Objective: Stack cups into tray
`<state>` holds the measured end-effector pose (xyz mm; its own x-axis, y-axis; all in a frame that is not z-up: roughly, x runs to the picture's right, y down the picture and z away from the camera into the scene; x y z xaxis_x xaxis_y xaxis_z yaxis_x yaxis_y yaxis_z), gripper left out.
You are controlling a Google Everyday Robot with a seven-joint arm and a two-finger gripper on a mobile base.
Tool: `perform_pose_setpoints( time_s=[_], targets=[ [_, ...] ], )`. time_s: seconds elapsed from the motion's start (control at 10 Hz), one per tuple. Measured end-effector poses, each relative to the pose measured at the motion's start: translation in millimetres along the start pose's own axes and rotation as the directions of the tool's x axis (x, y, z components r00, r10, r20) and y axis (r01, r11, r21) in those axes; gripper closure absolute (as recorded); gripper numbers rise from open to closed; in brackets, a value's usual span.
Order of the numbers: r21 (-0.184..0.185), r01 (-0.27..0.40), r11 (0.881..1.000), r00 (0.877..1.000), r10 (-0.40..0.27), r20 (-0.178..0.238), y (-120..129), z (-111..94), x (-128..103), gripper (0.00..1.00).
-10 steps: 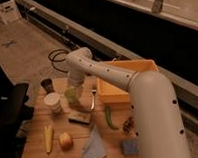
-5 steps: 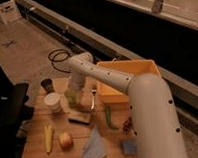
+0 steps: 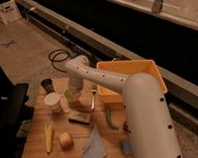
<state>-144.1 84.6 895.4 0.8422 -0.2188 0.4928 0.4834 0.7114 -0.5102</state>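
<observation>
The yellow-orange tray (image 3: 153, 73) stands at the back right of the wooden table. The wide white cup (image 3: 52, 101) stands at the left. The small dark brown cup (image 3: 46, 84) is just behind it. My gripper (image 3: 74, 98) hangs from the white arm that reaches from the lower right. It is low over the table, right of the white cup and left of the tray. The translucent green cup (image 3: 69, 95) shows at the gripper, partly hidden by it. I cannot tell whether it is held.
On the table lie a dark flat bar (image 3: 79, 118), a green vegetable (image 3: 110, 118), a yellow corn cob (image 3: 48, 137), a round yellow fruit (image 3: 65, 140), a grey-blue cloth (image 3: 93, 146) and a utensil (image 3: 93, 98). A black chair (image 3: 9, 110) stands left. A cable (image 3: 59, 58) lies on the floor.
The arm's elbow has shifted only slightly. The gripper stays at the green cup, and the cups and tray have not moved.
</observation>
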Motion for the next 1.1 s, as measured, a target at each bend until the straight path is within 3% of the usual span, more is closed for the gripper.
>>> perform_pose_setpoints(
  time_s=[0.2,0.4,0.6,1.1],
  targets=[
    [0.005,-0.001,1.000,1.000,0.001,0.002,-0.8,2.0,2.2,0.96],
    [0.016,-0.002,1.000,1.000,0.002,-0.002,-1.4,-0.1,1.9,1.00],
    [0.050,-0.011,0.999,0.999,0.013,-0.035,-2.5,-17.0,1.4,1.00],
    [0.176,0.065,0.982,0.991,-0.042,-0.129,-17.8,-99.8,-21.5,1.00]
  ],
)
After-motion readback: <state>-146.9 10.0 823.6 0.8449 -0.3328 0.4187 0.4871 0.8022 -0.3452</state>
